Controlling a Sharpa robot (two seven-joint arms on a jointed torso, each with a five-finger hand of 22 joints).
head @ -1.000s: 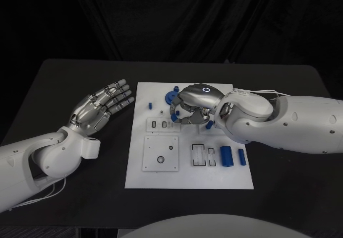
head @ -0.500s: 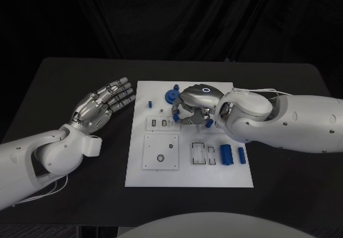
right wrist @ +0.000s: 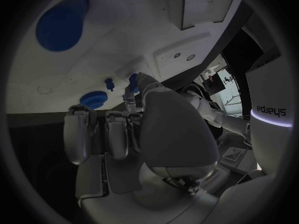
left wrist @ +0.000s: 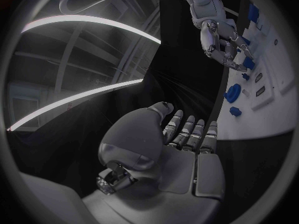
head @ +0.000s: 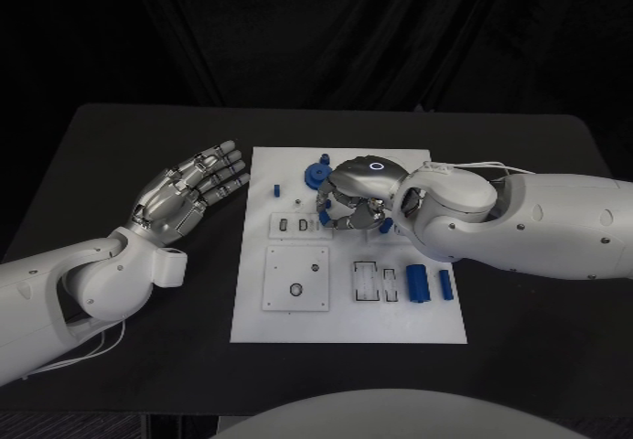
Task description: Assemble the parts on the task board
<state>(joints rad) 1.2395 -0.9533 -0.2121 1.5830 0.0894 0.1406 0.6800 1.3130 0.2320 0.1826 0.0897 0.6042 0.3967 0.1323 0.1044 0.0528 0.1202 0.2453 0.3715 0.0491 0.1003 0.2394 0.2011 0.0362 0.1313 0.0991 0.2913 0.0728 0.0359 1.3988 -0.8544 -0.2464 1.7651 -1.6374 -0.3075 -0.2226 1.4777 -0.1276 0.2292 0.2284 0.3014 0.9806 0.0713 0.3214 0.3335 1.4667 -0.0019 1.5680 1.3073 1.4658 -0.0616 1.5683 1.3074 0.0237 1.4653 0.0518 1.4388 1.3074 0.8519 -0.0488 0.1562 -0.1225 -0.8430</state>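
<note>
The right silver many-fingered hand [head: 356, 194] hangs over the upper middle of the white rectangular task board [head: 346, 320], fingers curled downward and drawn together toward the board. Whether they hold a part cannot be told: the head view hides the fingertips under the hand's back, and the right wrist view hides them behind the palm [right wrist: 163, 134].

The nearest loose pieces lie close about this hand. A blue round gear-shaped part [head: 316, 176] stands just beside it on the side toward the far edge of the board, and a small blue peg [head: 277, 191] lies farther toward the left arm. Two blue oblong blocks [head: 417, 284] lie side by side nearer the robot, long axes running toward and away from it, beside empty rectangular slots [head: 364, 282].

The left silver hand [head: 188, 192] rests off the board over the black table [head: 119, 137], palm up, fingers straight and spread, holding nothing.

Judgement: the right hand is far nearer most parts; the coming move likely turns on its fingertips' place above the board.
</note>
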